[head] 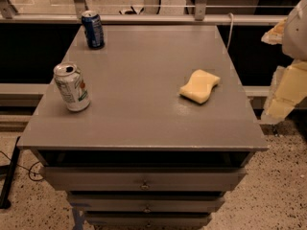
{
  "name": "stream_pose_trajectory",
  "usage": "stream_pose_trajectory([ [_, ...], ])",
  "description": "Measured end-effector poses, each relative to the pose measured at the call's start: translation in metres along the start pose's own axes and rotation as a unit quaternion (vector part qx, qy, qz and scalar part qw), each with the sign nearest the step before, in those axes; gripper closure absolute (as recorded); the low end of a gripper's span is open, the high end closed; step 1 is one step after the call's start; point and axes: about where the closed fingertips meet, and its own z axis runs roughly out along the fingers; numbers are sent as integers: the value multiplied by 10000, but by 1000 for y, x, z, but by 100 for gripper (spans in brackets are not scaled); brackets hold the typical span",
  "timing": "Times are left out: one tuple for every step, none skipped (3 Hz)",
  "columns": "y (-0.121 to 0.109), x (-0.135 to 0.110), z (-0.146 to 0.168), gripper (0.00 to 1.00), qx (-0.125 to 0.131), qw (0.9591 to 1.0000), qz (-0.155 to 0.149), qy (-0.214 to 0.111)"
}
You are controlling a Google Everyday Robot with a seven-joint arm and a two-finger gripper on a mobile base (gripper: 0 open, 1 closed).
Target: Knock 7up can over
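Observation:
The 7up can (72, 87), silver-white with green print and a small red-orange spot, stands upright near the left edge of the grey cabinet top (144, 114). My gripper (284, 92) shows as pale yellowish parts at the far right edge of the view. It is off the right side of the cabinet top and far from the can, touching nothing.
A dark blue can (93, 29) stands upright at the back left corner of the top. A yellow sponge (199, 86) lies right of the middle. Drawers (144, 181) sit below the front edge. A railing and a white cable (229, 30) run behind the cabinet.

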Motion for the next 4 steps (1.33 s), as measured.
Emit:
stream_pose_trajectory([
  [0, 0, 0, 0, 1, 10000, 0, -1],
  [1, -18, 14, 0, -154, 9990, 8, -429],
  [0, -65, 47, 0, -464, 9895, -52, -1368],
  [5, -133, 76, 0, -756, 9649, -202, -2509],
])
